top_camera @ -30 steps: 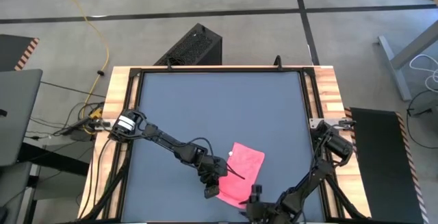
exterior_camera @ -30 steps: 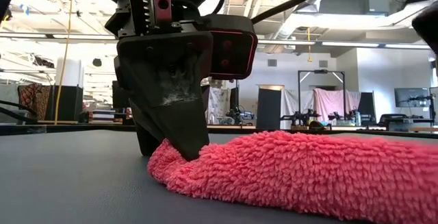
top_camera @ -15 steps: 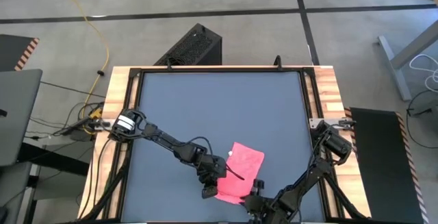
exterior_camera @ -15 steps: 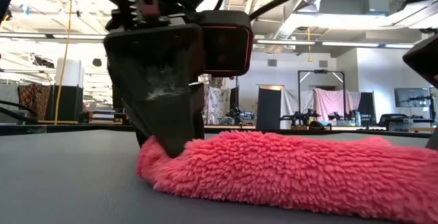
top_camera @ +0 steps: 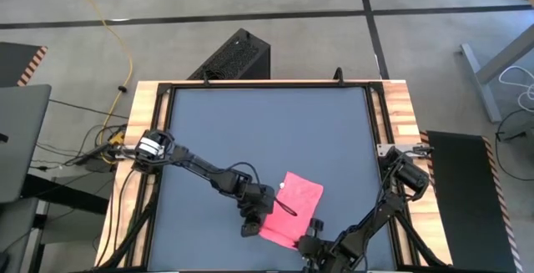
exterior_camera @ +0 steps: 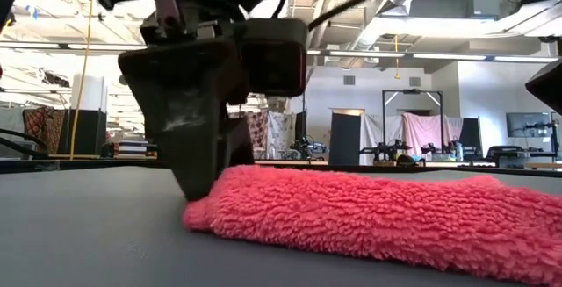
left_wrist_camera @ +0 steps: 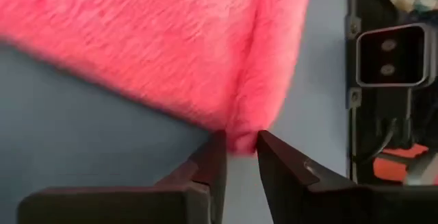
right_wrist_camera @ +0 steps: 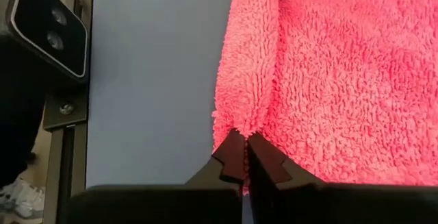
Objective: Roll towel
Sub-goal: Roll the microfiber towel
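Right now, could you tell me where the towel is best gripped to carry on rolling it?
Probably the folded near edge of the towel, pinched at both corners from the table's front. That edge is already doubled into a thick lip, and the left gripper and right gripper sit at its ends.

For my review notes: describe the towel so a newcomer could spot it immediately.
Look at the dark grey table, near its front edge between the two arms. The towel lies there: a small, fluffy, bright pink cloth, the only colourful soft thing on the table.

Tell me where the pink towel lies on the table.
In the high view the pink towel lies at the table's near edge, right of centre, between the left end effector and right end effector.
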### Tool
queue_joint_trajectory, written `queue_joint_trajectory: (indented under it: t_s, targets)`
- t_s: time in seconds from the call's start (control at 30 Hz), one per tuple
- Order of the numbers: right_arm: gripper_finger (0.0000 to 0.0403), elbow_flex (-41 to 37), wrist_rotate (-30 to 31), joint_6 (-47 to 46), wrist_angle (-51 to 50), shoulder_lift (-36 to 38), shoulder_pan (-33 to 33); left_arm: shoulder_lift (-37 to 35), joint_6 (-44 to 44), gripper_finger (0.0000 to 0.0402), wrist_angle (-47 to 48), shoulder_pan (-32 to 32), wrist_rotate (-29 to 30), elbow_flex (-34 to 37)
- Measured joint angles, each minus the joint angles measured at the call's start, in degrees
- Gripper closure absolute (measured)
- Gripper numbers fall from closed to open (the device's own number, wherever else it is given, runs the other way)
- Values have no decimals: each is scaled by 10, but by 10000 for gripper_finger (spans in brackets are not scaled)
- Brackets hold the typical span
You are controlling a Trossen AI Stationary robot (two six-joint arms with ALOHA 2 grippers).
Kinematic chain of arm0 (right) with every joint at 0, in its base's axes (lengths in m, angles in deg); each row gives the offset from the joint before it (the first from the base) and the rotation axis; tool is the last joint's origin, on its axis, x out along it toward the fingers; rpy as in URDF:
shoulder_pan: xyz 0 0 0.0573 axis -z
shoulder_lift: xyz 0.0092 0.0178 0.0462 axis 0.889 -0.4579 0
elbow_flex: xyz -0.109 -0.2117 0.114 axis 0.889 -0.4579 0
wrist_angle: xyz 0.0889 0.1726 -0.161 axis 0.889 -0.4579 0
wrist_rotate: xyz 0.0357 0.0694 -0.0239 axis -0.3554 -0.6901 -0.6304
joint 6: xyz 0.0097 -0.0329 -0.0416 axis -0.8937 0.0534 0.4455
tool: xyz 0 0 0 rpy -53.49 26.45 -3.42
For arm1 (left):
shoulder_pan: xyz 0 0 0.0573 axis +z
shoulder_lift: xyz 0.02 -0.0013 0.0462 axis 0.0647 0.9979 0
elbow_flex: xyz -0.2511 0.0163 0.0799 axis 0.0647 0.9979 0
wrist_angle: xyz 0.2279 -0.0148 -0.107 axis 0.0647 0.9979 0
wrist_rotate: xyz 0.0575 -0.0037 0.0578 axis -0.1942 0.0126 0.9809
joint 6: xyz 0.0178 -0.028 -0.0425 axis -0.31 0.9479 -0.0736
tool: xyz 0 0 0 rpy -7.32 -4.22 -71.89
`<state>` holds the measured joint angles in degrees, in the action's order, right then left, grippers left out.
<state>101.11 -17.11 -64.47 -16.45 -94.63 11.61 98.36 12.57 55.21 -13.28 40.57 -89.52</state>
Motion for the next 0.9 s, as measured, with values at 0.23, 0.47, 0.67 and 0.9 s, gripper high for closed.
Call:
queue_joint_trajectory:
  t_s: [0.23,0.47,0.67,0.9]
  targets:
    - [384,0,1,-18,-9,0,-4,-1,-11,321,30,4,-39,-1]
    - [383,0,1,-25,-10,0,-4,-36,-34,320,107,3,-16,-1]
    - [383,0,1,-25,-9,0,-4,-112,-58,320,149,-4,64,-2]
    - [383,0,1,-50,-8,0,-5,-186,-98,320,174,-46,212,2]
